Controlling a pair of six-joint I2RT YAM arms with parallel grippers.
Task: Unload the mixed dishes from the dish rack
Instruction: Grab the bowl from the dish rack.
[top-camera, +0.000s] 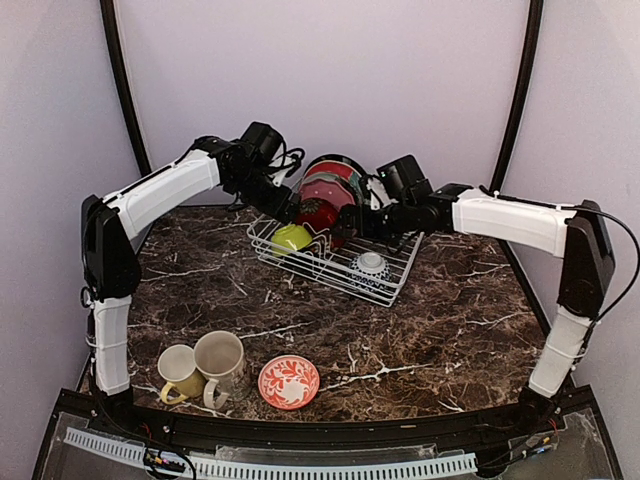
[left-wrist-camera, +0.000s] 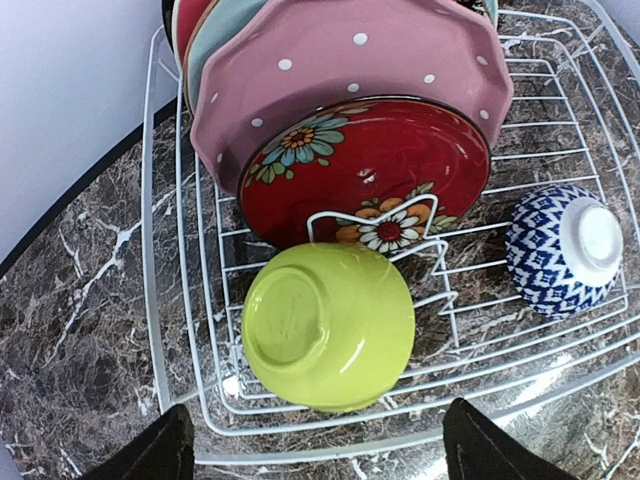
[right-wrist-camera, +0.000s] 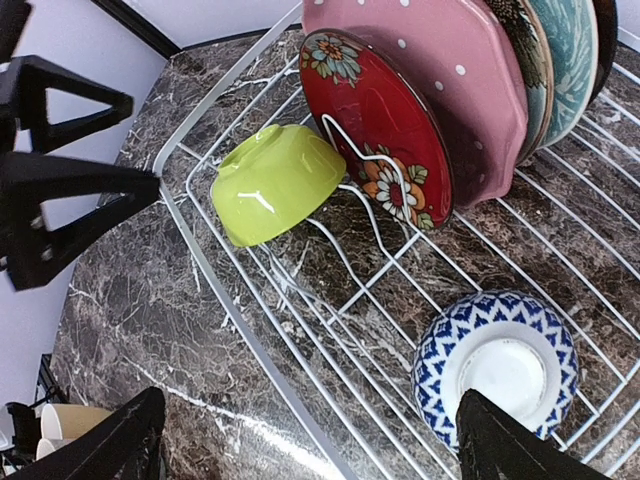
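Roughly a third done, by my estimate.

Out of the dish rack (top-camera: 345, 272) and standing on the tabletop (top-camera: 430, 330) near the arm bases:
- yellow mug (top-camera: 180, 372), upright
- beige mug (top-camera: 222, 362), upright, touching the yellow one or nearly so
- red-and-white patterned bowl (top-camera: 289, 382), right way up, just beside the mugs

Left in the rack:
- lime bowl (left-wrist-camera: 325, 325), tipped on its side against a prong at the front, base facing the left wrist camera
- blue-and-white bowl (left-wrist-camera: 565, 250), upside down on the wire floor, apart from the lime one
- a row of plates on edge between the prongs at the back: red floral plate (left-wrist-camera: 370, 165) in front, pink dotted plate (left-wrist-camera: 350, 70) behind it, pale-green plate (left-wrist-camera: 215, 40) behind that, and at least one darker rim further back. Exact plate count cannot be read.

Left pincer (left-wrist-camera: 318, 455): fingers spread wide, nothing between them. It hangs just outside the rack's near rim, lined up on the lime bowl and not touching it.

Right pincer (right-wrist-camera: 315, 445): fully spread and empty, over the other side of the rack. The blue-and-white bowl sits close to one finger.

Judgement: three items unloaded; two bowls and the whole plate row remain. The lime bowl looks like the next item for the left arm. The plates are the harder remainder: packed close, thin edges, leaning on one another. Expect slower going there.
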